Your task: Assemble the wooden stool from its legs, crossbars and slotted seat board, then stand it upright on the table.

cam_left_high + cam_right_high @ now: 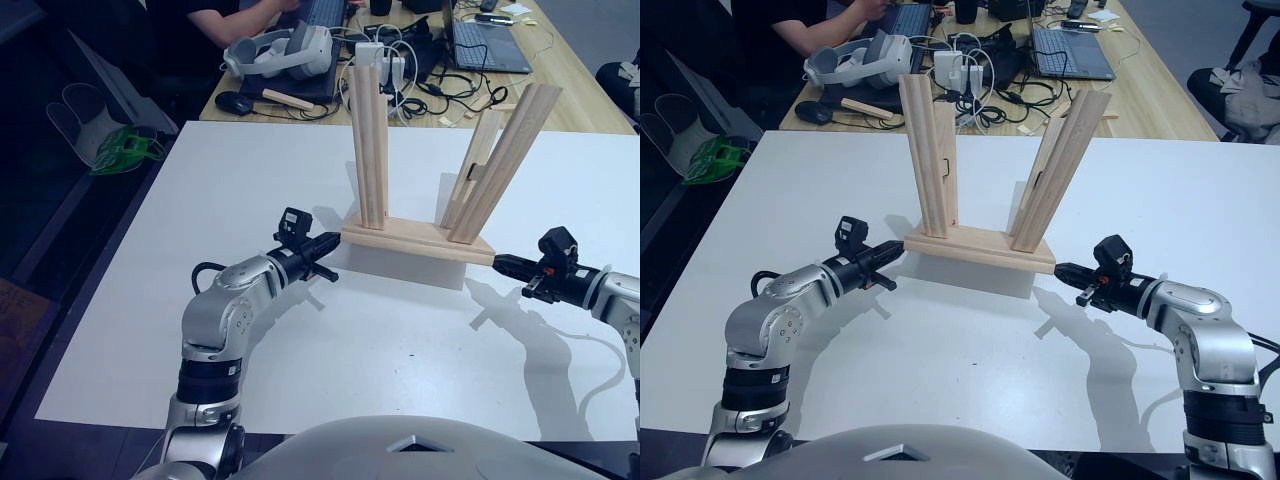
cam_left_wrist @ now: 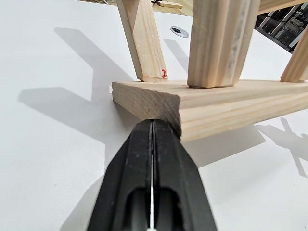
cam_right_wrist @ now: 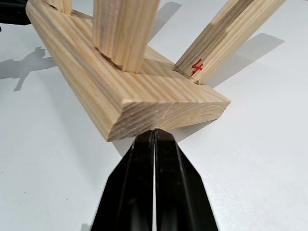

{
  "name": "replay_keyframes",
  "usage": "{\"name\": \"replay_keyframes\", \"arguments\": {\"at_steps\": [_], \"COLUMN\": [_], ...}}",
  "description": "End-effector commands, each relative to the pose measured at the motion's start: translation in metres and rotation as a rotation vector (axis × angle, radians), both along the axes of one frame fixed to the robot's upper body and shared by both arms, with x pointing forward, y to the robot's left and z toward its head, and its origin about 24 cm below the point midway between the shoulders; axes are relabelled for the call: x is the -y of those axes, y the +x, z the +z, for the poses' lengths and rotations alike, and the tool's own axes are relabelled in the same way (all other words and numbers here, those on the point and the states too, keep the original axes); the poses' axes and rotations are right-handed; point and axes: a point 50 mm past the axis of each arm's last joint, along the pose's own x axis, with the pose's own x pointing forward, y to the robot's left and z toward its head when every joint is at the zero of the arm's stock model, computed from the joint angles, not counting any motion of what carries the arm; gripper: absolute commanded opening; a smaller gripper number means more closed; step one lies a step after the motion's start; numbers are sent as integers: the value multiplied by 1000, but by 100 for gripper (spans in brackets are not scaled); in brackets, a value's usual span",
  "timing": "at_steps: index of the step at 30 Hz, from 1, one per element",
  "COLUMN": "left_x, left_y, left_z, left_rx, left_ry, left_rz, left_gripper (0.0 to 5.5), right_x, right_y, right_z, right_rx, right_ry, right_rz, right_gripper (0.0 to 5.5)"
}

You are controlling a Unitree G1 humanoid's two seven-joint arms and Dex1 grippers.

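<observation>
Both left tool (image 1: 330, 243) and right tool (image 1: 500, 262) are pinched together, touching the seat board (image 1: 415, 240) ends; legs (image 1: 368, 140) slotted in, pointing up.

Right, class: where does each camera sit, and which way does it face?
Left eye: on the head, looking forward and down at the stool; both arms show.
Right eye: same scene.
Left wrist: behind the left gripper, facing the seat board's end.
Right wrist: behind the right gripper, facing its other end.
All show the seat board.
</observation>
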Motion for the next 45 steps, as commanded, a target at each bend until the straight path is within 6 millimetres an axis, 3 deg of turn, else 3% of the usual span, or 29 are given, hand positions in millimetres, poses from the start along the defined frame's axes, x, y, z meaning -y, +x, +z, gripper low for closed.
{"name": "replay_keyframes", "arguments": {"at_steps": [1,45], "left_x": [48,48], "left_y": [-11,-17], "left_z": [20,31], "left_rx": [33,68], "left_ry": [-221,-285], "left_rz": [-273,-338], "left_gripper": [3,3], "right_x": [-39,-40], "right_y": [3,4], "right_z": [14,30], "right_rx": [72,75], "right_ry": [175,300], "right_rz": [183,180], "right_gripper": [0,0]}}
